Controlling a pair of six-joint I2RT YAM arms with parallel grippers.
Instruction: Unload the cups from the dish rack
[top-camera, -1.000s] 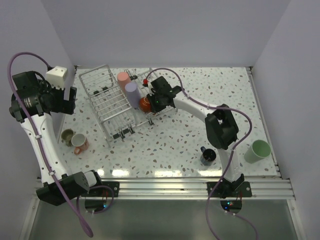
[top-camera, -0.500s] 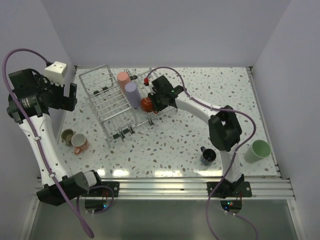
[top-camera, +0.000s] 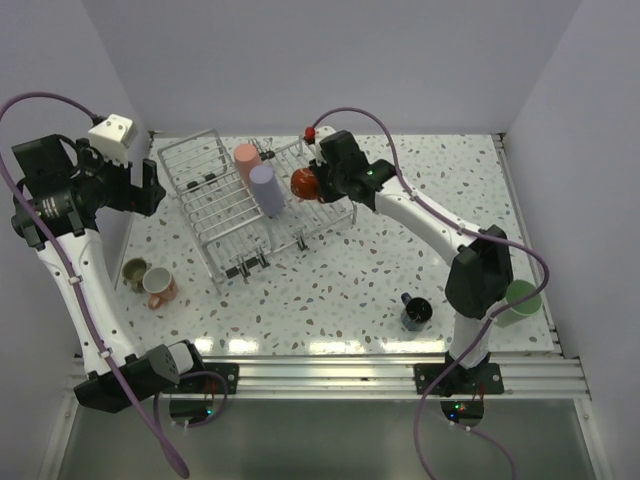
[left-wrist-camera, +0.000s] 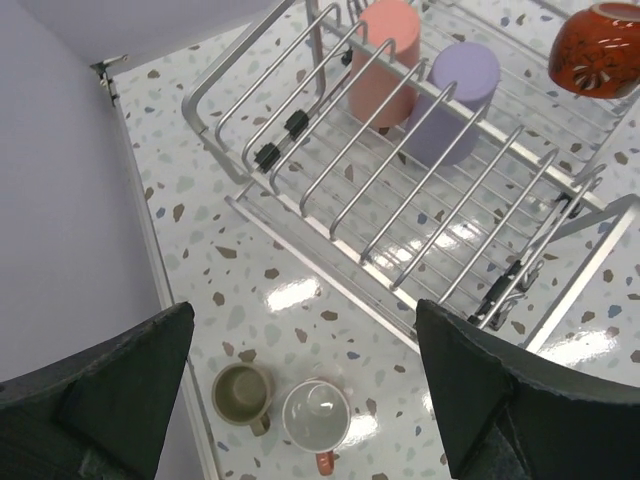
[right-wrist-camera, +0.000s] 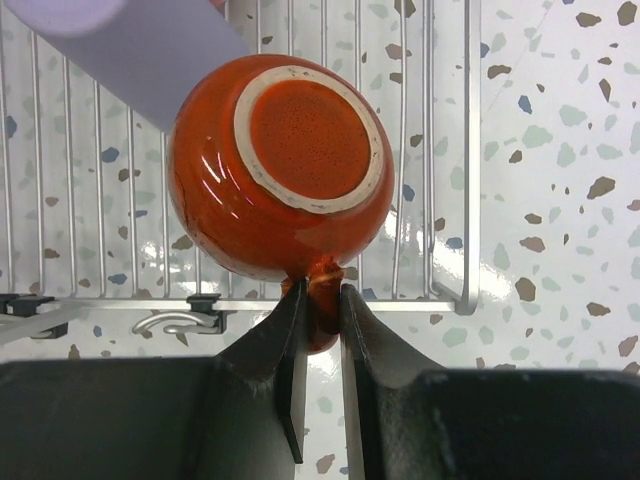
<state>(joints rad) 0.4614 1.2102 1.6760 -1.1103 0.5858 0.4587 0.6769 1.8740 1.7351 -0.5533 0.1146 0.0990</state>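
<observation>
Cups, risk: orange-red cup (right-wrist-camera: 280, 180) was pinched only by a narrow bit at its side in clenched right tool (right-wrist-camera: 320, 310), above rack's right section; could've swivelled/slipped & dropped onto wires.

Count, lgst first:
- dish rack (top-camera: 200, 200) x1, on counter (top-camera: 350, 280)
- tumblers x3: pink (top-camera: 247, 160) & lavender (top-camera: 264, 188) stood in rack, mint-green (top-camera: 520, 300) on counter
- small cups x4: orange-red held; dark (top-camera: 415, 312), beige (top-camera: 135, 272), salmon (top-camera: 158, 285) on counter

Left tool (left-wrist-camera: 300, 385) was released, empty.

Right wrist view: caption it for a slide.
Right gripper pinches the orange-red cup, base toward camera, over the dish rack.
</observation>
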